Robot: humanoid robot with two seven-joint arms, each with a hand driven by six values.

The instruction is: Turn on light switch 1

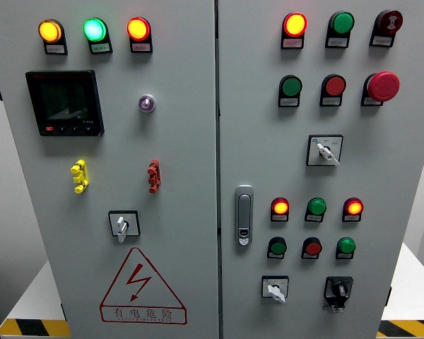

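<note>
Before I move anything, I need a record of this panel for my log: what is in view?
Cabinet: one, grey, two doors.
Left door lamps: three lit, amber, green, red, top row.
Meter display: one, black, left door.
Round button: one, silver.
Handles: two, yellow and red.
Rotary switches: three white, one black.
Warning triangle: one, red, bottom left.
Door latch: one, silver.
Emergency stop: one, red mushroom.
Right door lamps and buttons: many, red and green.
Robot hand: none in view.

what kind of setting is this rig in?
Likely an industrial or electrical training room: the robot faces a grey control cabinet with lit indicator lamps, a red emergency stop button and a high-voltage warning triangle. No hands in view.
</note>
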